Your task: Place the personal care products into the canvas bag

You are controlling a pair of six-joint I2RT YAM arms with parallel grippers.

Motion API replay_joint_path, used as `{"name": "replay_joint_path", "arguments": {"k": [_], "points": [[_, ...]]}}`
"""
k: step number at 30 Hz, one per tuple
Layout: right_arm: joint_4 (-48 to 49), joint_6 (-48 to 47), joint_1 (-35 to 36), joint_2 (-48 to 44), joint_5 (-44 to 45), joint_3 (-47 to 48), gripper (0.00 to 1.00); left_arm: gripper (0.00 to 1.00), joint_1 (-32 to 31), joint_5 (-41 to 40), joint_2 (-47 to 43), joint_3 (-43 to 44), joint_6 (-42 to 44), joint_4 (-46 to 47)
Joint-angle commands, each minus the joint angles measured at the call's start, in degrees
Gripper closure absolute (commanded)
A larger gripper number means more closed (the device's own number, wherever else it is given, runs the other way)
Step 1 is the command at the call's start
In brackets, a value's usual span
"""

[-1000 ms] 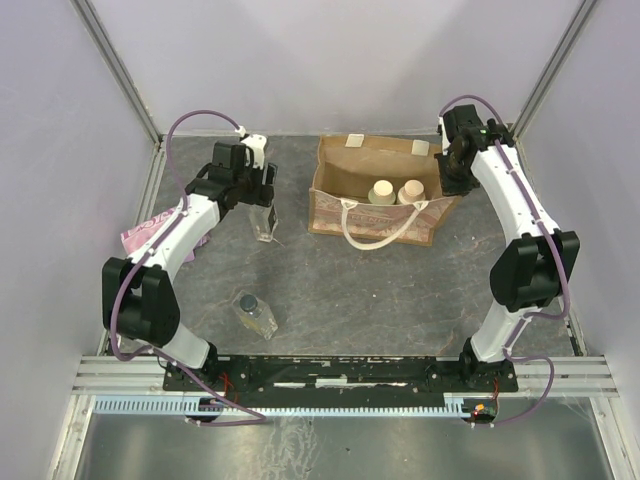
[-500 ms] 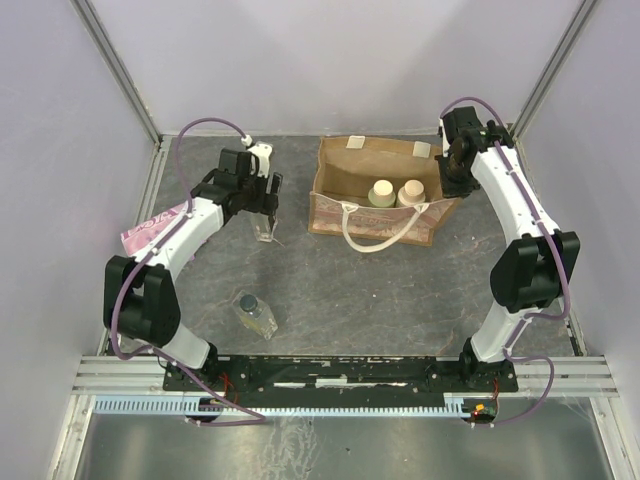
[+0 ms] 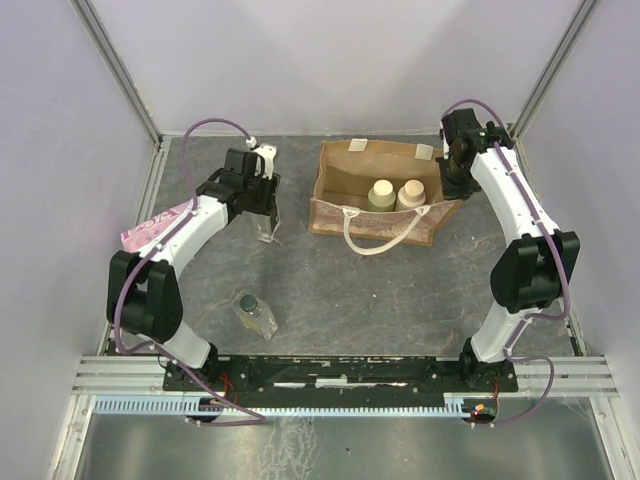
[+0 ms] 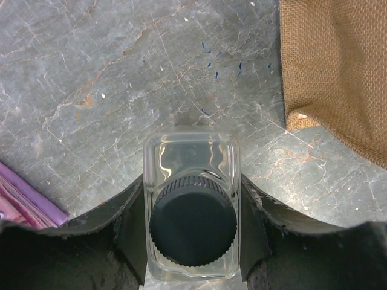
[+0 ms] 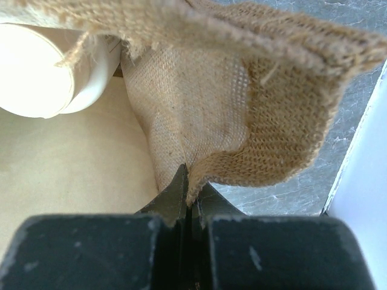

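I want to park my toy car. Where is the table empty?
Bare stone lies in front of the canvas bag, between the near bottle and the right arm. The far-left corner is free too. It's crowded where the left hand grips a clear bottle near the pink packet.

Pink packet [image 3: 140, 236] on grey table [image 3: 350, 292]

Left wrist view — clear bottle [image 4: 191, 205] runs off the near edge of the picture, base unseen. Pink packet [image 4: 24, 202] cut by the left edge, canvas bag [image 4: 338, 72] by the right.

Top view: that bottle sits mostly under the left gripper [image 3: 266, 218]. Yellow-green bottle [image 3: 381, 192] and cream bottle [image 3: 410, 192] show tops only, bodies behind the bag wall.

Right wrist view — washed-out bottle [image 5: 42, 66] cropped at left, colour unreadable. Pinched bag edge lost between the right gripper [image 5: 188, 188] fingers.
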Motion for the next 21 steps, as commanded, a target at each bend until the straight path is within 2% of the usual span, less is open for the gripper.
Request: {"name": "replay_joint_path", "arguments": {"k": [1,6,12,21], "points": [[-2.74,1.11,0.38,-0.22,-0.99,-0.84,1.0,0.97,-0.24,-2.91,-5.29,9.16,-3.85,3.0],[-2.83,0.73,0.35,0.62,-1.15,-0.1,1.0,0.97,-0.24,-2.36,-10.48,20.86,-4.22,3.11],[-3.2,-0.15,0.36,2.28,-0.94,1.54,1.0,0.97,-0.24,7.31,-14.32,31.04,-7.81,3.21],[-3.55,-1.1,0.38,4.41,-0.89,3.1,1.0,0.97,-0.76,22.29,-14.49,33.42,-17.41,12.88]]}}
